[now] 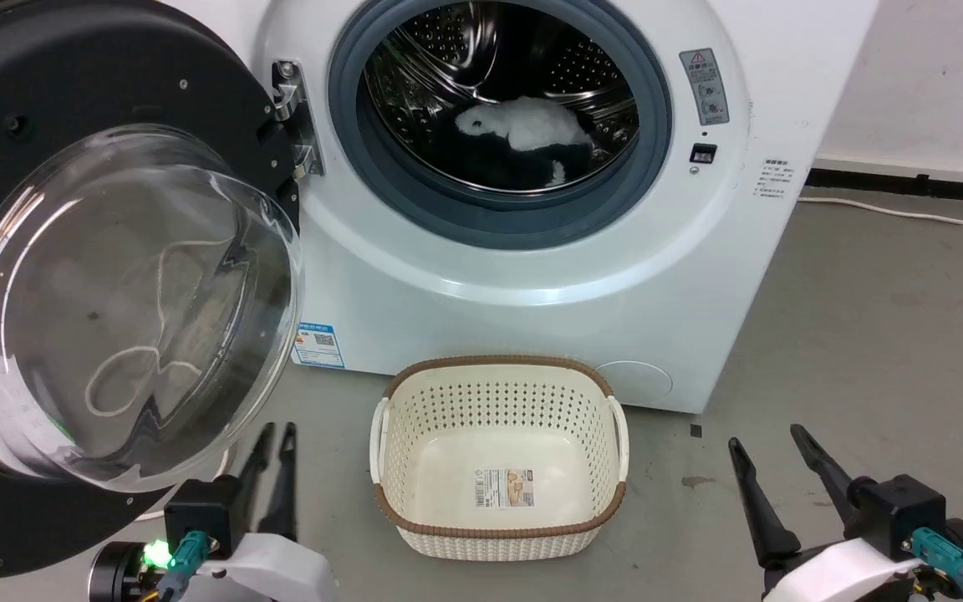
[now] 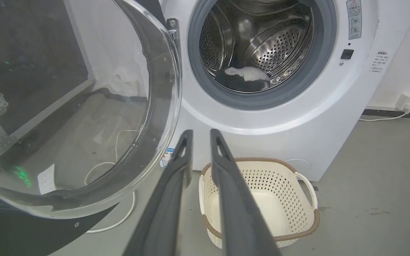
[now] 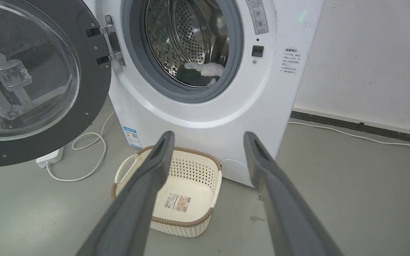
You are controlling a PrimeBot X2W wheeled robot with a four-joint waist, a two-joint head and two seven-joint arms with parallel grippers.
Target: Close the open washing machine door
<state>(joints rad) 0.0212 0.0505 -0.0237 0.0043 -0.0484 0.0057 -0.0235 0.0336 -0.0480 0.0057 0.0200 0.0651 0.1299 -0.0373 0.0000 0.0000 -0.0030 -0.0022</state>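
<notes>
Straight ahead on the floor stands one machine (image 1: 532,318), white, with its drum open toward the robot. One door (image 1: 114,301) hangs on one hinge (image 1: 289,109) at the left side of the opening. It is swung wide out to the robot's left, so the glass bowl faces the robot. The door is round and has no long axis; what counts is the hinge line, which is upright. One basket (image 1: 498,361) sits on the floor just before the machine, between the two tools, with nothing in it except a label.

The left tool (image 1: 278,431) is low, just under the lower edge of the door. Its fingers are almost together, with only a thin slit between them, and they hold nothing. The right tool (image 1: 764,435) is well apart from the door, on the other side of the basket, with fingers spread and nothing between them. One bundle of black and white cloth (image 1: 523,134) lies inside the drum.

From the left tool the door lies up and to the left, very near, so I judge the left arm to be the nearer one. The closing probably needs a sweep to the right around the hinge. A push far from the hinge should need less force.
</notes>
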